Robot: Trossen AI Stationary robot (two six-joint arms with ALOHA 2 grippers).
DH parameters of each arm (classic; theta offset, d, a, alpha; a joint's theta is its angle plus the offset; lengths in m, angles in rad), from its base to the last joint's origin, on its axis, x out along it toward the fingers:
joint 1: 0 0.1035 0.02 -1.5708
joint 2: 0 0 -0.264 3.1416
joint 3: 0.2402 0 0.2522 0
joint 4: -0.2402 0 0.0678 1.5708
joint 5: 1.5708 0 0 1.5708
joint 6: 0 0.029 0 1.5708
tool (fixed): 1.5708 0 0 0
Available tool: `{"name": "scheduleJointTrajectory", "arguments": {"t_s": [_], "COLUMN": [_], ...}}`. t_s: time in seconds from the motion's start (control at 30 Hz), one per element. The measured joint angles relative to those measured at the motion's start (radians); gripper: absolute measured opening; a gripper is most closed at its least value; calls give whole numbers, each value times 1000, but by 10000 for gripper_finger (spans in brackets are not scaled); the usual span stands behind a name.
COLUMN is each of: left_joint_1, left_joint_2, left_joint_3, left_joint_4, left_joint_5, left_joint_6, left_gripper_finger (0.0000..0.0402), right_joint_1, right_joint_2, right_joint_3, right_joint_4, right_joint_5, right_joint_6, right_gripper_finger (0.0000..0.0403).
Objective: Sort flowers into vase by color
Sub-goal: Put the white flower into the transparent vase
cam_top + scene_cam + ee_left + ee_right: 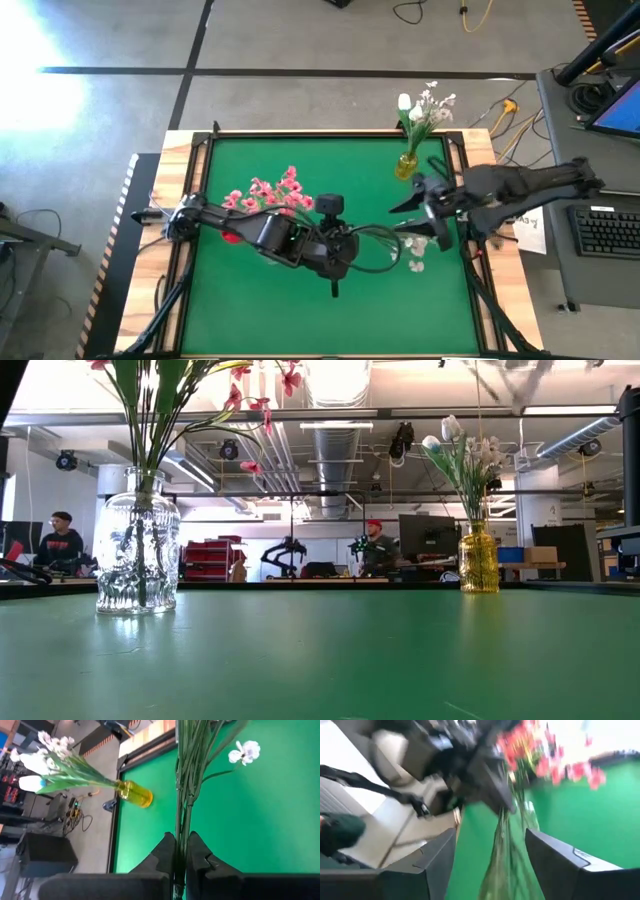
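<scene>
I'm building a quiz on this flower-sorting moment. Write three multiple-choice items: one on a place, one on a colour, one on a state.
1. Where does the small yellow glass vase stand?
A. near the table's far edge, on the right arm's side
B. table centre
C. near edge, left arm's side

2. What colour are the blossoms in the clear patterned glass vase?
A. blue
B. pink
C. orange

3. How is the left pincer?
A. wide open, empty
B. shut on green flower stems
C. shut on a vase

Answers:
1 A, the high view shows it there.
2 B, pink sprays rise from it.
3 B, the left wrist view shows its fingers clamping the stems.
</scene>
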Motion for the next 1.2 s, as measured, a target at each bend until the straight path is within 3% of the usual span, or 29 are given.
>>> {"name": "scheduleJointTrajectory", "arguments": {"t_s": [0.23,0.5,0.73,1.0,1.2], "left_joint_1": [-42,-103,-163,-180,-193], "left_joint_2": [-70,-189,-249,-250,-318], "left_joint_3": [1,1,0,-26,-219], "left_joint_4": [43,136,287,305,507], "left_joint_5": [0,0,1,-34,-35], "left_joint_6": [-4,6,103,120,135], "left_gripper_finger": [0,0,0,0,0], "right_joint_1": [0,0,0,0,3], "right_joint_2": [-112,-138,-64,54,118], "right_joint_3": [0,0,-10,-78,-87], "right_joint_4": [120,134,146,270,274], "right_joint_5": [11,64,62,59,52], "right_joint_6": [-94,-207,-345,-373,-370], "right_gripper_finger": [255,247,243,244,244]}}
